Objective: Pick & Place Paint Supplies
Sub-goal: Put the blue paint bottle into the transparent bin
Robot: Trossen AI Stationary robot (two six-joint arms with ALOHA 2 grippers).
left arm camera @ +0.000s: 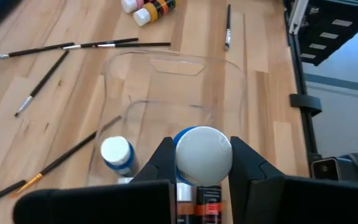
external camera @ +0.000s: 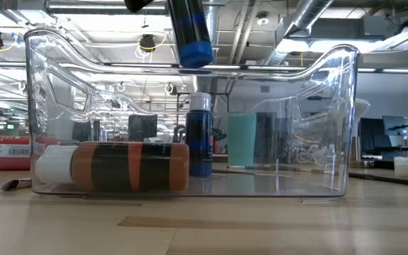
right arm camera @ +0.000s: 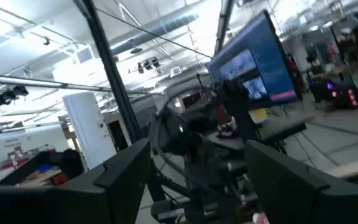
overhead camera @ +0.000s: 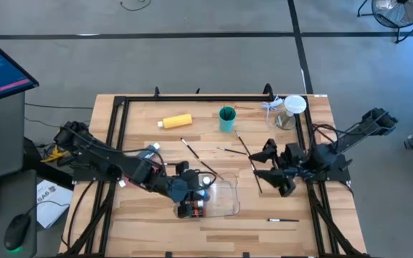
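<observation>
I have the left gripper (left arm camera: 201, 171) over the clear tray (overhead camera: 229, 203), its fingers pinching a blue paint bottle (left arm camera: 202, 155) by the sides just under the white cap. In the low view that bottle (external camera: 190, 28) hangs at top centre, above the tray's rim (external camera: 190, 67) and clear of it.

Nearest the low camera, a brown bottle (external camera: 112, 166) lies on its side on the tray floor, and behind it a second blue bottle (external camera: 200, 142) stands upright, almost directly under the one I hold. That is my worry: released from here, the held bottle could land on the standing one's cap, topple it, or bounce against the tray wall. The hold is also high on the bottle, so it may swing.

The left wrist view shows what the low view cannot: the standing bottle (left arm camera: 118, 152) sits a little to the left of my fingers, so there seems to be free floor beside it, though through the clear plastic I cannot be sure how much.

Farther off, the high view gives the rest: brushes (overhead camera: 214, 170) loose on the table at frame centre, the yellow bottle (overhead camera: 176, 122) and teal cup (overhead camera: 226, 118) toward the top, one brush (overhead camera: 283, 220) at lower right. The right gripper (overhead camera: 264, 166) waits at centre right, fingers spread and empty.
</observation>
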